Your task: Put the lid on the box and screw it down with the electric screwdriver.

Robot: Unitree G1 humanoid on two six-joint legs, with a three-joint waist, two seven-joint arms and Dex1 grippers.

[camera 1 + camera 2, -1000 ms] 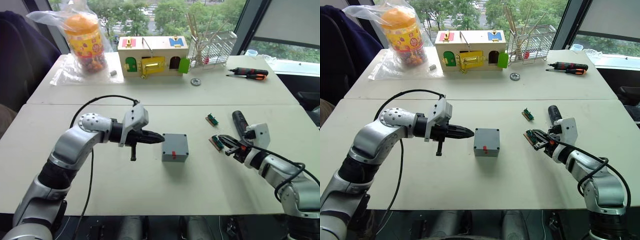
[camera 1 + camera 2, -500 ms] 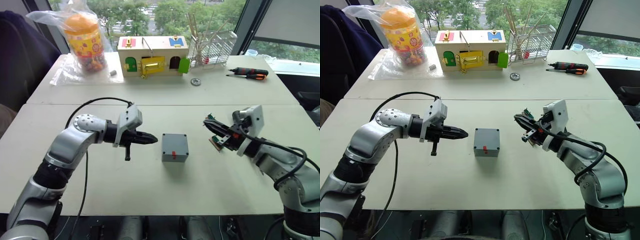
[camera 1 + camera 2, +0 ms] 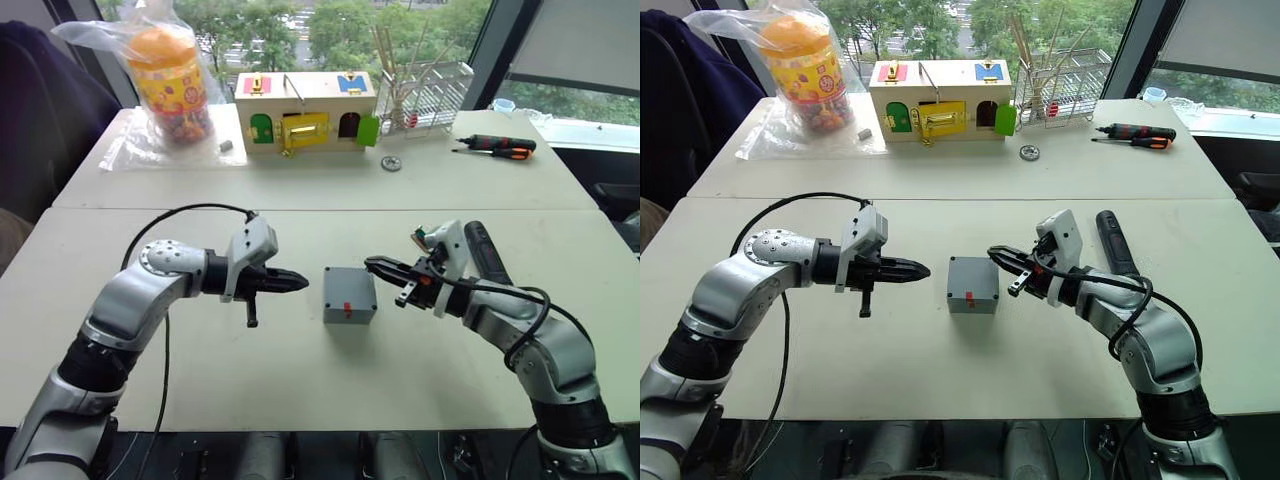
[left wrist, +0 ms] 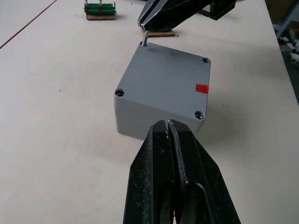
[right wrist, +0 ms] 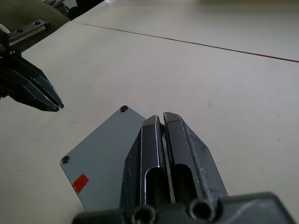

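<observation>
The small grey plastic box with a red mark (image 3: 349, 295) is sitting in the middle of the pale table (image 3: 300, 390), with its flat grey lid on top. The left gripper (image 3: 300, 282) is hovering just left of the box, its black fingers pressed closed on nothing. The right gripper (image 3: 372, 264) is hanging over the box's far right corner, fingers squeezed together too. The thick black electric screwdriver (image 3: 484, 251) is lying to the right, behind the right arm.

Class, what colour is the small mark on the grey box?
Red, on the box; it shows best in the left wrist view.
</observation>
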